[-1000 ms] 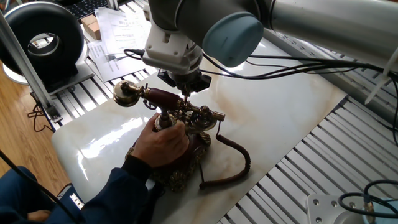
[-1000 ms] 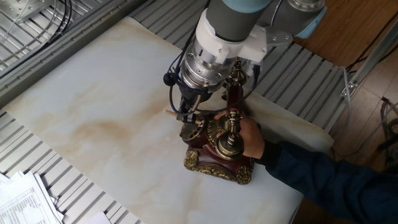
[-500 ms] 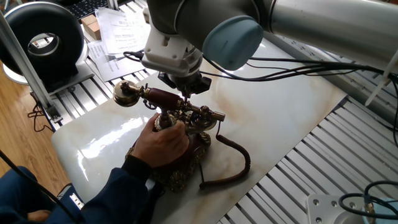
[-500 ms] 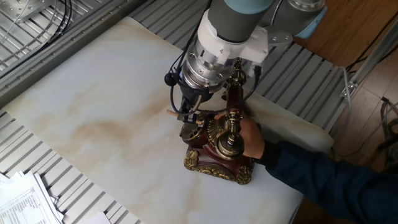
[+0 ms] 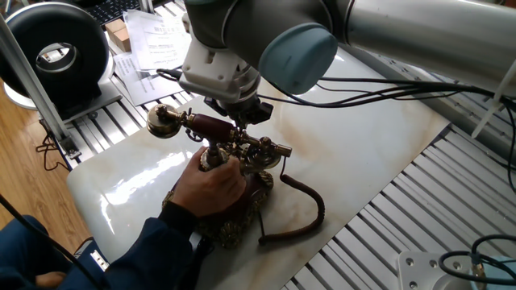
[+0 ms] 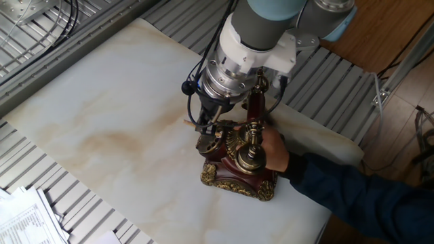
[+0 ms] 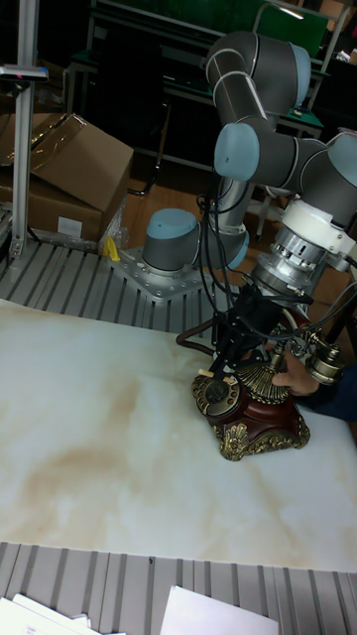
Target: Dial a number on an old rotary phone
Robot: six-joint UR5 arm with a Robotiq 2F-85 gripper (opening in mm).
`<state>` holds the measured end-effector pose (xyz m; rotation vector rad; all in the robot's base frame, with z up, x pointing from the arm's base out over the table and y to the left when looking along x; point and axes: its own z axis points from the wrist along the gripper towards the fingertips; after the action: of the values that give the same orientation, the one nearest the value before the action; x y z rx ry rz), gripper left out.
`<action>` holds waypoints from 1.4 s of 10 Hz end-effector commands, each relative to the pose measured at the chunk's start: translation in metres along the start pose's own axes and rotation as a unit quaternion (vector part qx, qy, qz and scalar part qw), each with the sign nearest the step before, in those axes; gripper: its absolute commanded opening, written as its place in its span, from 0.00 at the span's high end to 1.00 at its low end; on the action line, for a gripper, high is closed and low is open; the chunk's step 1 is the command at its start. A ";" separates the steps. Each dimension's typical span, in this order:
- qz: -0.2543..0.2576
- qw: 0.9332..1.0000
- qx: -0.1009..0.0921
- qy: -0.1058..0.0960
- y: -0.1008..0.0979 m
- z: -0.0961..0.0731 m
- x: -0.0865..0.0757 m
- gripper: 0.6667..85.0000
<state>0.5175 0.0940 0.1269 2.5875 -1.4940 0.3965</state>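
Observation:
The old rotary phone point(image 5: 246, 153) stands on the marble tabletop point(image 5: 363, 137), with its dark red handset point(image 5: 211, 125) resting across the cradle. A person's hand point(image 5: 211, 185) grips the decorated base point(image 6: 237, 177). My gripper point(image 6: 207, 126) hangs just over the dial point(image 6: 210, 144), shut on a small wooden stick point(image 6: 188, 123) whose tip pokes out to the left. In the tall fixed view the gripper point(image 7: 234, 361) sits right above the dial point(image 7: 216, 394), and the stick point(image 7: 204, 374) reaches toward it. Whether the stick touches the dial cannot be told.
The brown cord point(image 5: 300, 211) curls off the phone's right side. The person's sleeve point(image 6: 352, 196) reaches in from the table edge. A black round device point(image 5: 56, 50) and papers point(image 5: 161, 36) lie beyond the slab. Cardboard boxes point(image 7: 59, 169) stand behind the table.
The wrist and gripper have shifted slightly sideways over the dial. The phone and the person's hand have stayed put.

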 end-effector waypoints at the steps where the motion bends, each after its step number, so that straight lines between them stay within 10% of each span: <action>1: 0.031 0.999 -0.010 -0.004 0.003 0.000 -0.004 0.99; 14: 0.072 0.997 -0.025 -0.002 0.006 -0.001 -0.004 0.99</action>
<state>0.5110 0.0949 0.1260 2.4691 -1.6497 0.3730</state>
